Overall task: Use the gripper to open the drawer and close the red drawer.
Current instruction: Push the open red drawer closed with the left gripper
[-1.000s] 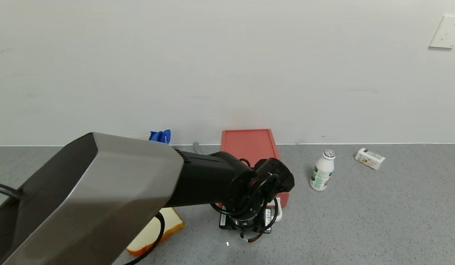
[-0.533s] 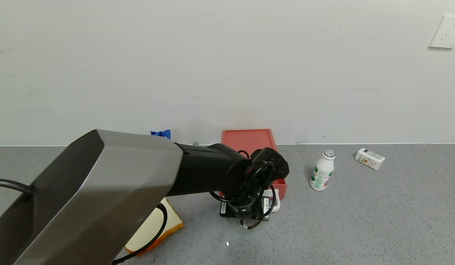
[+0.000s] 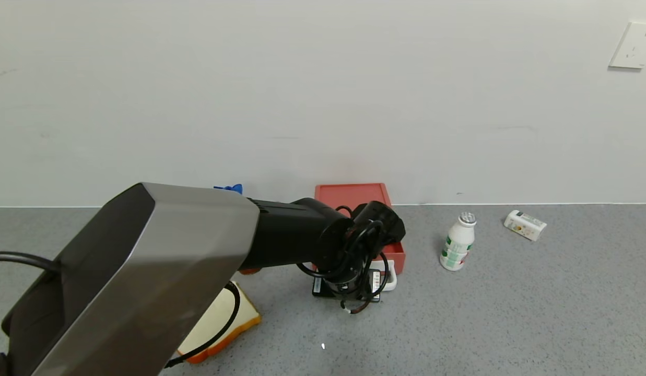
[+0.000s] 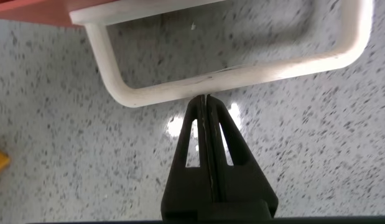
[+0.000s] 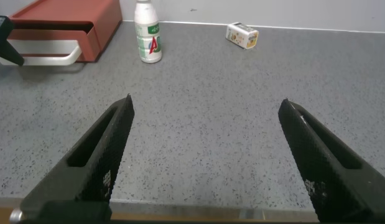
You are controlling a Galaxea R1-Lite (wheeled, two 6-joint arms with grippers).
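Red drawer (image 3: 358, 209) pushed nearly shut since a second ago.
Left hand (image 4: 206, 99), fingers pressed together, touches its white handle (image 4: 229, 78); right hand (image 5: 204, 155), spread apart, idles well away from drawer.

closed tool (image 4: 206, 102) tips touching white handle (image 4: 229, 73)
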